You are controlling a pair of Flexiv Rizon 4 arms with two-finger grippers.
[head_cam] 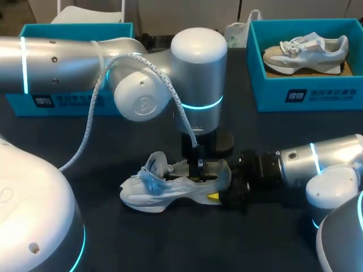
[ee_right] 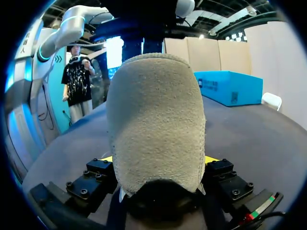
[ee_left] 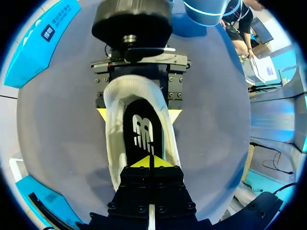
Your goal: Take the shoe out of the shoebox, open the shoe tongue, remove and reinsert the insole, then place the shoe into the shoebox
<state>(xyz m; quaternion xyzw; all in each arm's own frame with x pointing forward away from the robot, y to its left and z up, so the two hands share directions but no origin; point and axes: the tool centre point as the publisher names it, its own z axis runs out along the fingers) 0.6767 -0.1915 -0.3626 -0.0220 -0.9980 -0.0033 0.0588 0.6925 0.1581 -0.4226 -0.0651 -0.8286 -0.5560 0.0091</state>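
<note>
A white shoe [head_cam: 153,195] lies on its sole on the dark table, toe to the left. My left gripper [head_cam: 198,169] comes straight down into its opening. In the left wrist view its yellow tips [ee_left: 151,162] are pressed together, shut, above the black insole [ee_left: 144,132] lying flat inside the shoe [ee_left: 112,139]; I cannot tell whether they pinch it. My right gripper [head_cam: 222,190] comes in from the right, shut on the heel. Its fingers [ee_left: 175,114] press both sides of the shoe. The grey heel [ee_right: 153,120] fills the space between my right gripper's [ee_right: 158,160] fingers.
A teal shoebox [head_cam: 306,93] at the back right holds a second shoe [head_cam: 306,50]. Another teal box [head_cam: 74,102] stands at the back left, partly behind my left arm. A white cable [head_cam: 91,119] hangs off that arm. Bare table [head_cam: 170,243] lies in front of the shoe.
</note>
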